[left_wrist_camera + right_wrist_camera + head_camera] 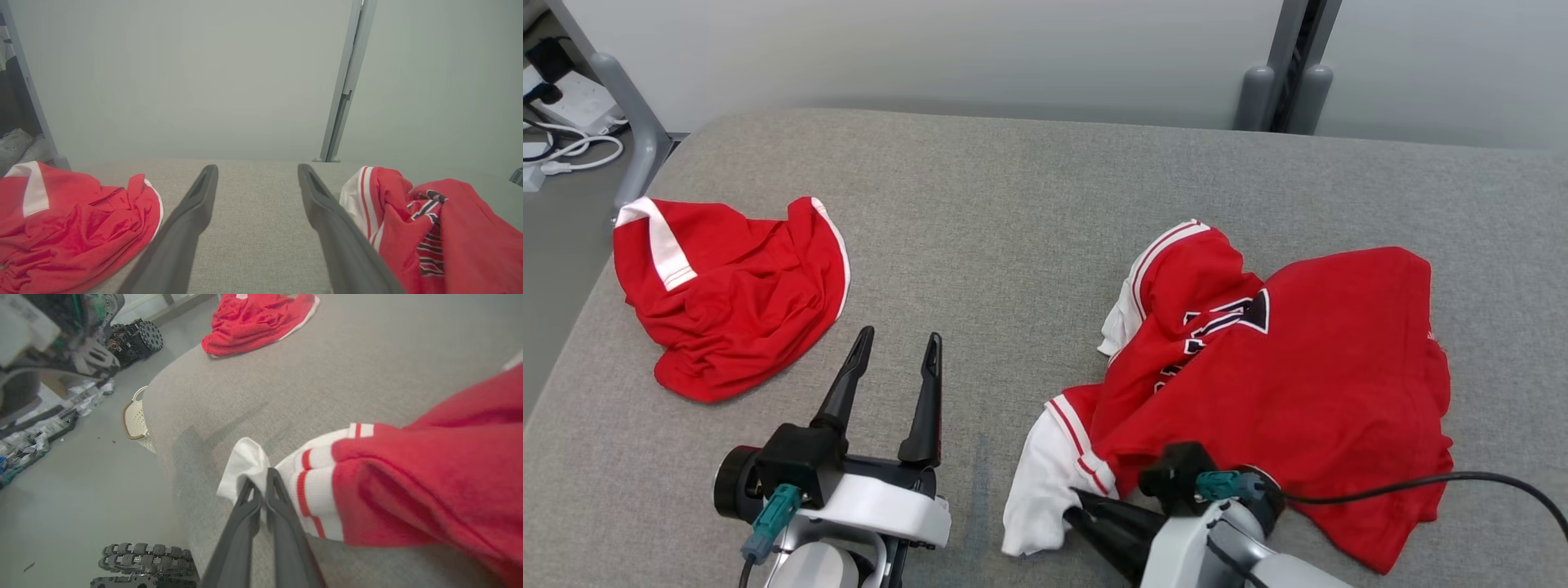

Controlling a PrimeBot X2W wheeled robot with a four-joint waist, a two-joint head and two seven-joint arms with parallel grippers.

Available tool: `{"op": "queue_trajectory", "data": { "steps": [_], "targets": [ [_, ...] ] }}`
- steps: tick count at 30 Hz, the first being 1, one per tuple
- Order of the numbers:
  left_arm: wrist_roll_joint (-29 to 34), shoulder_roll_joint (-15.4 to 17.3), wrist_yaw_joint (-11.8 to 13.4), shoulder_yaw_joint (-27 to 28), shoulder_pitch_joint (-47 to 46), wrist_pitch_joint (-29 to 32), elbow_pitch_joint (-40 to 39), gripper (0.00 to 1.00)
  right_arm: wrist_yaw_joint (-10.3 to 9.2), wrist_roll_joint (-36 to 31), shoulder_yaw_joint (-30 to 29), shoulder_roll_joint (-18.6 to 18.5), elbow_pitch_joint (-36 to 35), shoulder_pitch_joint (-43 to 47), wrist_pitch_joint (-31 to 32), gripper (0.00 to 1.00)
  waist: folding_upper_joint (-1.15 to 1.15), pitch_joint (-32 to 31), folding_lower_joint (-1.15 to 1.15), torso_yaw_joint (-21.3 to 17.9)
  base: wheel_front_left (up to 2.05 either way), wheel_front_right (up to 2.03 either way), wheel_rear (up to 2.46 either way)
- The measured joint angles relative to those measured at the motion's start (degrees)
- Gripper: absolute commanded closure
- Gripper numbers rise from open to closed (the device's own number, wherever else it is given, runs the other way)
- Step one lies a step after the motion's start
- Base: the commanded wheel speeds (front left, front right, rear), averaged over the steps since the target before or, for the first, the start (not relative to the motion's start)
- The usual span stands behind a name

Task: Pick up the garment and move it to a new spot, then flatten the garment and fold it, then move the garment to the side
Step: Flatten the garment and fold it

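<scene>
Right gripper [261, 482] clamped on the white sleeve [245, 461] of the jersey [1298, 384], which lies crumpled right of centre on the table [1013, 180]. Left gripper [898, 339] apart, holding nothing. My worry: with so thin a pinch, the cloth may slip when lifted.

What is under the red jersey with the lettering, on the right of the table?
The grey table shows around the red jersey; its white sleeve pokes out at the near edge, pinched by the right gripper. Anything beneath the body is covered.
</scene>
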Motion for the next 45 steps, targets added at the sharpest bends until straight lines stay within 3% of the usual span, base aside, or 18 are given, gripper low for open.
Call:
{"op": "queue_trajectory", "data": {
  "steps": [1,5,12,16,21,27,29,32,34,45],
  "targets": [
    [0.0,0.0,0.0,0.2,0.0,0.0,0.0,0.00,-0.05,1.3,0.0,-0.5,0.4,0.4,1.1,0.00,0.00,0.0,0.00,-0.1,0.00,0.00,0.00],
    [0.0,0.0,0.0,0.8,0.2,0.0,0.0,0.00,-0.03,3.0,-3.2,-2.0,-0.5,0.3,0.7,0.00,0.00,-0.1,0.00,-0.7,0.00,0.00,0.00],
    [0.1,0.0,0.0,1.0,0.3,0.0,-0.2,0.00,-0.04,0.3,-19.0,-3.4,-1.3,-0.9,-4.6,0.00,0.00,-0.7,0.00,-3.1,0.00,0.00,0.00],
    [0.2,0.0,-0.1,1.2,0.2,0.0,-0.4,0.00,-0.04,-8.3,-30.9,-3.5,0.4,0.8,-8.5,0.00,0.00,-0.9,0.00,-5.2,0.00,0.00,0.00],
    [0.2,0.0,-0.4,1.2,-0.5,0.0,-0.3,0.00,-0.04,-14.0,-38.5,-0.1,2.0,5.1,-9.7,0.00,0.00,-0.3,0.00,-7.2,0.00,0.00,0.00],
    [-1.0,0.0,0.0,1.8,-4.5,-0.1,3.6,0.00,-0.04,-16.9,-42.8,3.5,0.5,6.6,-10.7,0.00,0.00,1.9,0.00,-10.3,0.00,0.00,0.00],
    [1.1,0.0,-0.3,1.6,-7.3,-0.1,6.5,0.00,-0.04,-17.4,-43.2,4.0,0.1,6.5,-10.9,0.00,0.00,2.8,0.00,-11.8,0.00,0.00,0.00],
    [0.3,0.0,-4.4,0.0,-12.4,-0.1,9.8,0.00,-0.04,-17.9,-43.9,4.7,-0.6,6.2,-11.1,0.00,0.00,4.3,0.00,-14.1,0.00,0.00,0.00],
    [-4.1,0.0,-7.5,-1.4,-15.3,-0.1,12.5,0.00,-0.04,-18.1,-44.6,4.9,-0.8,6.0,-11.5,0.00,0.00,5.4,0.00,-15.6,0.00,0.00,0.00],
    [1.0,2.5,-9.5,-5.7,-29.2,3.0,30.5,0.00,-0.04,-18.4,-45.5,5.7,-0.6,5.9,-12.6,0.00,0.00,9.9,0.00,-21.3,0.00,0.00,0.00]
  ]
}}
